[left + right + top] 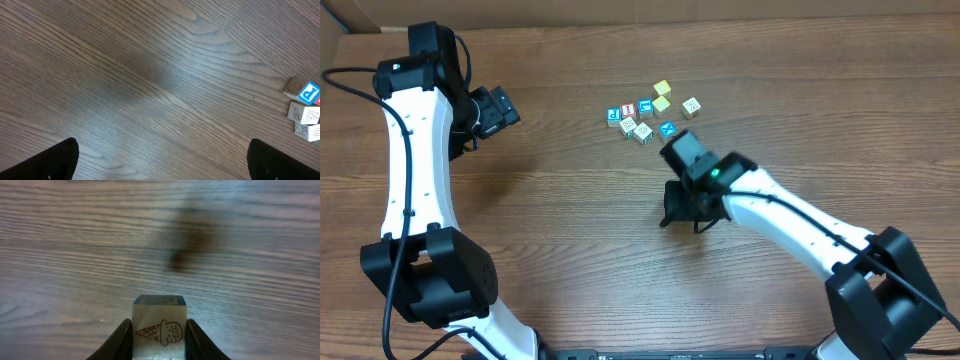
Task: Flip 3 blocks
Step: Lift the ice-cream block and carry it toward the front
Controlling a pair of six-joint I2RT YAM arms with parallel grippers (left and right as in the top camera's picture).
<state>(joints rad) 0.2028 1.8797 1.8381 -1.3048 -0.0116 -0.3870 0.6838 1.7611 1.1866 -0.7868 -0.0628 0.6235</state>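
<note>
Btm center of frame: wood block w/ ice-cream-cone drawing on near face, blue-green edging on top face. Right gripper clamped on it, dark fingers pressing both sides. Wood-grain table fills the rest. Dark blurry shadow upper center-right, apart from block.

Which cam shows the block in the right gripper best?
Right wrist: the block, ice-cream-cone face toward the lens, sits clamped in the right gripper. Overhead, the arm hides it; the left wrist view misses it.
</note>
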